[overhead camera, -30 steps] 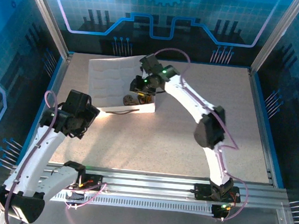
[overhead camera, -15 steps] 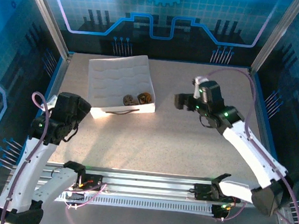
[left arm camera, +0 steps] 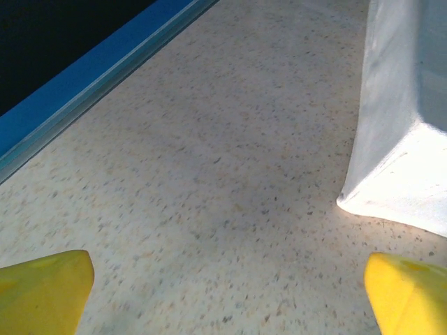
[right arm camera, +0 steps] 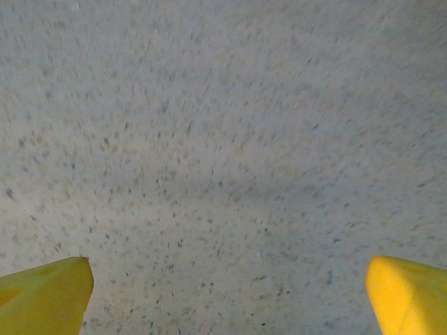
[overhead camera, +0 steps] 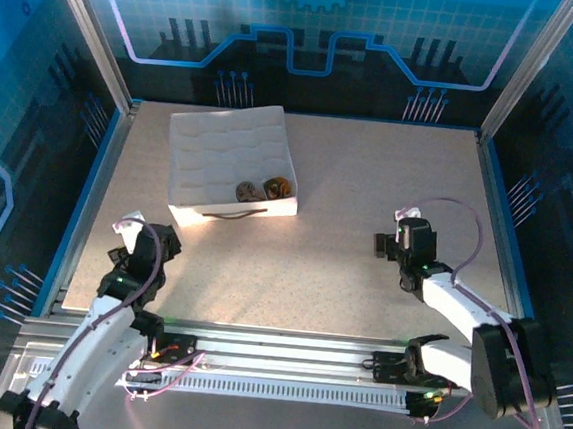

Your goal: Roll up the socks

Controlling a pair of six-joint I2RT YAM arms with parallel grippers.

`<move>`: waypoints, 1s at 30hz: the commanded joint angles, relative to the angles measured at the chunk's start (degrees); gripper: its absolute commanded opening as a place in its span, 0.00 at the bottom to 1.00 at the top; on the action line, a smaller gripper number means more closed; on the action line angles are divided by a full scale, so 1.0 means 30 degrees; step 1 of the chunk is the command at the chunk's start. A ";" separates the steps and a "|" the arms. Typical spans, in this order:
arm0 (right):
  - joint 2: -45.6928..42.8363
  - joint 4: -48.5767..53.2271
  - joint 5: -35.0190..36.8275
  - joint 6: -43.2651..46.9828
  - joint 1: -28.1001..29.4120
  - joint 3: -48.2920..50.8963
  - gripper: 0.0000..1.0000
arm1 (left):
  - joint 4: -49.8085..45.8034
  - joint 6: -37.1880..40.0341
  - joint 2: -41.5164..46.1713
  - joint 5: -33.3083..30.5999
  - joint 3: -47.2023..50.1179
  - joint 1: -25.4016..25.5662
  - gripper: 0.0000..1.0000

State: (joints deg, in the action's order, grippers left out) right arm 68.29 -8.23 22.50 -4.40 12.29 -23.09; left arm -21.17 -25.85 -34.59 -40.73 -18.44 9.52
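Left gripper [overhead camera: 142,240] and right gripper [overhead camera: 392,246] sit low near the robot, well apart from the tray [overhead camera: 223,134]. Their fingers are spread wide and hold nothing. Two socks [overhead camera: 247,191] lie side by side inside the tray, by its near wall, as small round bundles. Rolling looks done. Balled up so small, they show no long side and do not point any way.

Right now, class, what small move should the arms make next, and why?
Probably none but settling to rest: the socks sit as two rolled bundles in the white tray, while the left gripper and right gripper hang open and empty over bare table, so the rolling looks done.
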 commanded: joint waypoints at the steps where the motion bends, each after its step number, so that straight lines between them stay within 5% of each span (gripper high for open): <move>1: 0.1184 -0.6311 -0.1199 0.1383 -0.0483 0.0038 1.00 | 0.7428 0.1885 -0.1428 -0.0016 0.1604 -0.0637 0.99; 7: 0.5270 -1.0179 -0.4176 0.1641 -0.2305 -0.1529 1.00 | 1.5732 0.1456 -0.6250 0.2544 0.2785 -0.3569 0.99; 10: 0.6387 -0.9040 -0.5544 0.1445 -0.2861 -0.2709 1.00 | 1.9860 0.2088 -1.0085 0.4822 0.2158 -0.4899 0.99; 14: 0.5965 -1.1327 -0.6860 0.1749 -0.2937 -0.1213 1.00 | 2.5076 0.3924 -1.5206 0.7167 0.0889 -0.5222 0.99; 16: 0.6431 -1.5703 -0.6882 0.1785 -0.2983 0.1017 1.00 | 2.2386 0.3735 -1.4382 0.7345 0.0259 -0.5137 0.99; 17: 0.6928 -1.9161 -0.6810 0.1804 -0.2961 0.2327 1.00 | 2.4155 0.3938 -1.4564 0.7547 0.0850 -0.5115 0.99; 21: 0.6733 -1.8469 -0.7087 0.1897 -0.2920 0.2193 1.00 | 3.3053 0.5715 -1.7011 0.9046 0.3980 -0.4316 0.99; 24: 0.6705 -1.4025 -0.6186 0.1547 -0.2939 -0.0043 1.00 | 3.1495 0.6168 -1.7632 1.0636 0.3051 -0.4403 0.99; 30: 0.6694 -1.4241 -0.5977 0.1653 -0.2838 0.0068 1.00 | 2.7533 0.7223 -1.7988 0.9857 0.0465 -0.3498 0.99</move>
State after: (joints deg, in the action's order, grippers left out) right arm 88.31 -51.48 3.42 0.10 4.05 -22.94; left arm 62.72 -7.27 -89.19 -12.53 -14.26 -1.89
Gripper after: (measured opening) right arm 0.996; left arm 0.993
